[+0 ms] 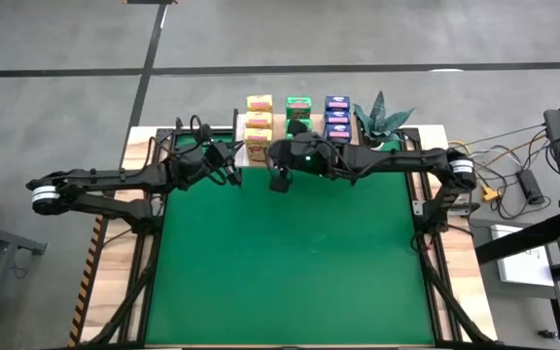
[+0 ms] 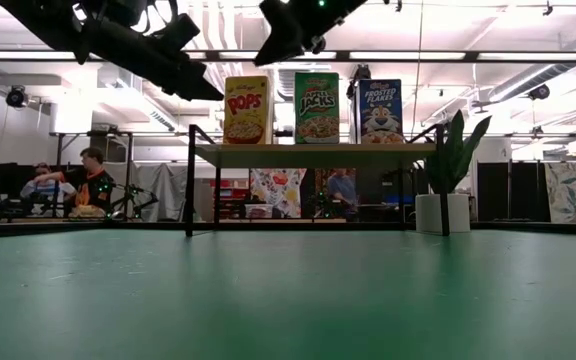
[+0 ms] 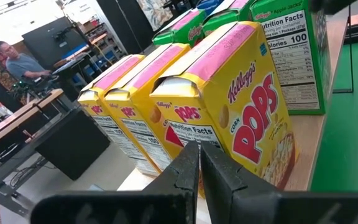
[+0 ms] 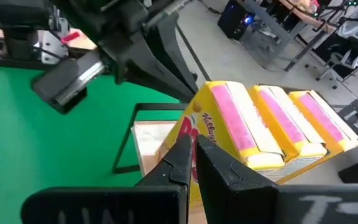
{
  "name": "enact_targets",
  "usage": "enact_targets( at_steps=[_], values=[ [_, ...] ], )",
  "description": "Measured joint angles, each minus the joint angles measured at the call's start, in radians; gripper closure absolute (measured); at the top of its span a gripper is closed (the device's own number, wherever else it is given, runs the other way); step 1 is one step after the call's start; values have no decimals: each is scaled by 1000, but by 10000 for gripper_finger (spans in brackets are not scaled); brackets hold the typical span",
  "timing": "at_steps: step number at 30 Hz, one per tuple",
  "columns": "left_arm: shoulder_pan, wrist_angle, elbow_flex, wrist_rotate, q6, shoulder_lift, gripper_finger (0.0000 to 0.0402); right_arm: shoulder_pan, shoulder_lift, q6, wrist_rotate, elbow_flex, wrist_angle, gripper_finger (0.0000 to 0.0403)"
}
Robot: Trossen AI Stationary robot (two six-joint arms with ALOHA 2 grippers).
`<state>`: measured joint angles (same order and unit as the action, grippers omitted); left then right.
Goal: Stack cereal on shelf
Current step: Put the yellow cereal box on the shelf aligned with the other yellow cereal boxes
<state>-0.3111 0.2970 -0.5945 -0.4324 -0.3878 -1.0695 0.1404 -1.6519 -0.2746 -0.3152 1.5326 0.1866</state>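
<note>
Yellow boxes (image 1: 258,124) sit at the left end of the shelf (image 1: 282,129), top centre of the high view, three in a row front to back. Green boxes (image 1: 298,109) come next, middle of the shelf, partly under the right arm. Blue boxes (image 1: 336,117) are at the right end, with the plant (image 1: 384,121) just beside them. The low view shows all three rows upright on the plank top, fronts facing the camera, nothing lying on the green mat (image 1: 290,262). Stacking looks done or nearly so.

Left gripper (image 1: 229,167) hangs left of centre, just left of the front yellow box, fingers (image 3: 188,168) pressed together, holding nothing. Right gripper (image 1: 280,180) is at centre, over the mat's far edge near the shelf front, fingers (image 4: 185,158) also together and empty.

Handling guess: the boxes are thin card, light and easily crushed or tipped; a glossy print may slip. Best hold is probably across the narrow sides near mid-height, light squeeze. The rows stand close together, so a nudge to one box could topple its neighbours.
</note>
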Motion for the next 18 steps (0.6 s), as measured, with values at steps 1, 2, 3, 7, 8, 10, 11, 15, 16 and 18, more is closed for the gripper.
enact_targets(
  at_steps=[1, 2, 3, 7, 8, 10, 11, 15, 16, 18],
  values=[
    [0, 0, 0, 0, 0, 0, 402, 3, -3, -1, -1, 1, -1, 391],
    [0, 0, 0, 0, 0, 0, 402, 7, -3, -1, -2, 2, -1, 391],
    [0, 0, 0, 0, 0, 0, 402, 11, -3, -1, -6, 2, -1, 391],
    [0, -2, 0, 0, 0, 0, 402, 23, -3, -1, -33, 2, 2, 391],
    [0, -1, 0, 0, 0, 0, 402, 25, -3, -3, -34, 2, 2, 391],
    [0, -2, 0, 0, 0, 0, 402, 29, -3, -13, -35, 2, 3, 391],
    [0, -2, 0, 0, 1, 0, 402, 31, -3, -14, -35, 2, 5, 391],
    [0, -2, 0, -1, 5, 0, 402, 31, -13, -19, -38, 2, 13, 391],
    [0, -2, 0, -1, 5, 0, 402, 32, -15, -25, -44, 2, 12, 391],
    [0, -4, 0, -1, 5, 0, 402, 32, -19, -32, -52, 2, 10, 391]
  ],
)
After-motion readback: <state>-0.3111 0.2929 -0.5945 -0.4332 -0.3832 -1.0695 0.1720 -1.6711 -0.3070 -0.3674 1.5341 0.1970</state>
